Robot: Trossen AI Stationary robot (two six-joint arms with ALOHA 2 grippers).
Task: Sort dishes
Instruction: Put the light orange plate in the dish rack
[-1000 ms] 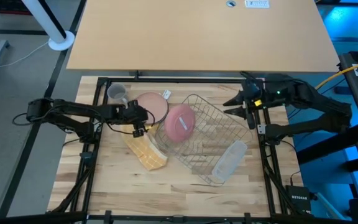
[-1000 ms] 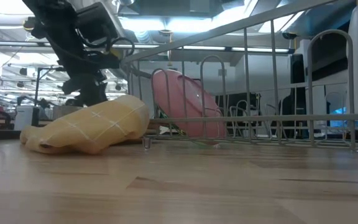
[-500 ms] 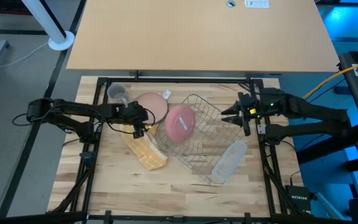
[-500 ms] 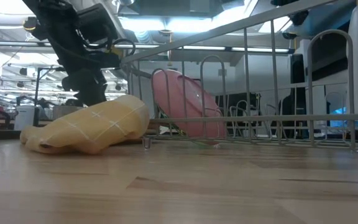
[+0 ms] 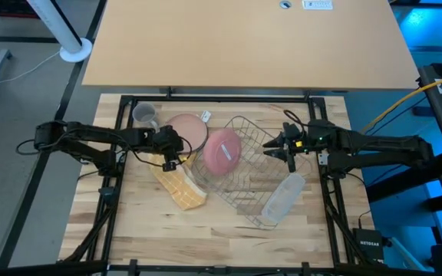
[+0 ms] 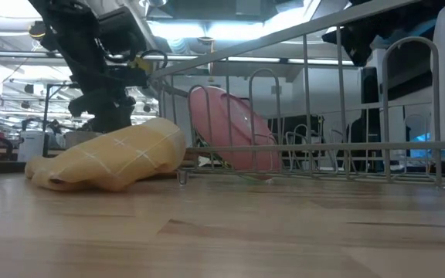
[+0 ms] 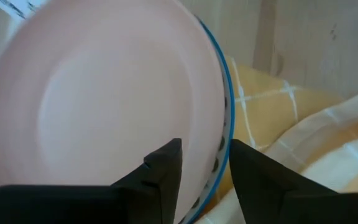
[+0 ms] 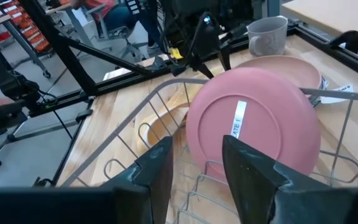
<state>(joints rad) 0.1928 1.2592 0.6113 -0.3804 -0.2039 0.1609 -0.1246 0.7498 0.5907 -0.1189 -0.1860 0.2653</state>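
While left gripper [image 7: 205, 163] straddles rim of pink plate [image 7: 98, 106], fingers apart, not clamped: pickup step. Next: pinch rim, lift toward rack [image 5: 255, 172]. Right gripper [image 5: 278, 146] part-open, empty, over rack.

High: overhead, straight down. Low: tabletop level, close. Wrists: near. Shared: round pink plastic plate [image 5: 222, 149] [image 6: 230, 127] [image 8: 253, 118]

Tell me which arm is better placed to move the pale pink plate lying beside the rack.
Left. Its tool already straddles the pale pink plate rim, one finger each side. The right tool hovers open over the wire rack.
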